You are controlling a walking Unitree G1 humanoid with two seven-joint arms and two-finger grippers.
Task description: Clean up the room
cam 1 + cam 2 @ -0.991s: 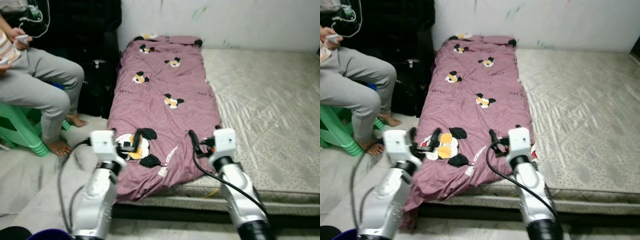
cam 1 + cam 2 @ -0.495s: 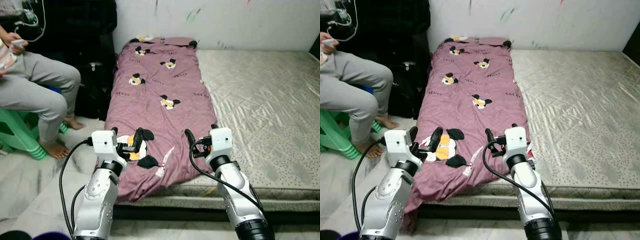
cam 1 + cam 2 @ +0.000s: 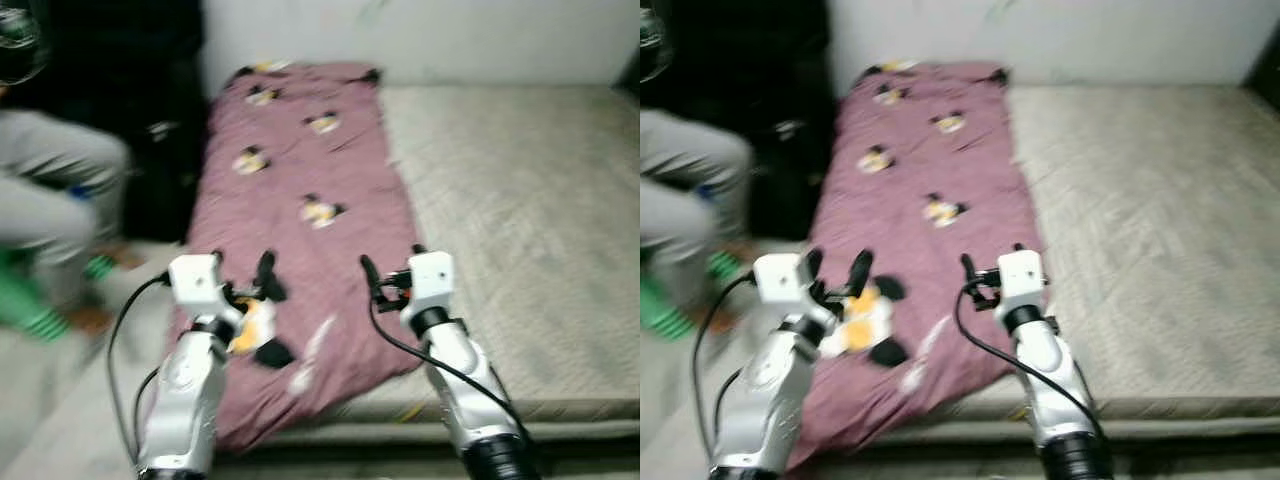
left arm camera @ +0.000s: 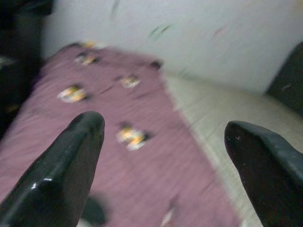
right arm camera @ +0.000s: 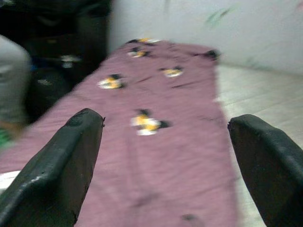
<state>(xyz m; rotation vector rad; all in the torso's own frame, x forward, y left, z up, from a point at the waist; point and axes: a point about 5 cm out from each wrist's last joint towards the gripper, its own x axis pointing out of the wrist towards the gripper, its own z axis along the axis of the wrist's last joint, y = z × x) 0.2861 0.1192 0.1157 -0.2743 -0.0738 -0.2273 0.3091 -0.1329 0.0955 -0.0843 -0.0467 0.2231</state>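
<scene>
1. A mattress (image 3: 520,200) lies against a pale wall (image 3: 450,35), and it serves as the landmark here; the head views are blurred.
2. A purple blanket (image 3: 300,170) printed with cartoon mouse figures is spread lengthwise along the mattress's left strip, reaching from the wall end to the near end, where it drapes over the near left corner.
3. The rest of the mattress, to the right of the blanket, shows its bare quilted surface.
4. The left gripper (image 3: 242,272) is held above the near left corner of the mattress, over the blanket's large mouse print; its fingers (image 4: 61,175) stand wide apart with nothing between them.
5. The right gripper (image 3: 392,265) is held above the near end of the mattress, over the blanket's right edge; its fingers (image 5: 52,170) are likewise spread wide and hold nothing.
6. Both wrist views look along the blanket toward the wall.
7. Off the mattress's left side a person (image 3: 55,190) in grey trousers sits, with dark bags (image 3: 160,150) between them and the mattress.
</scene>
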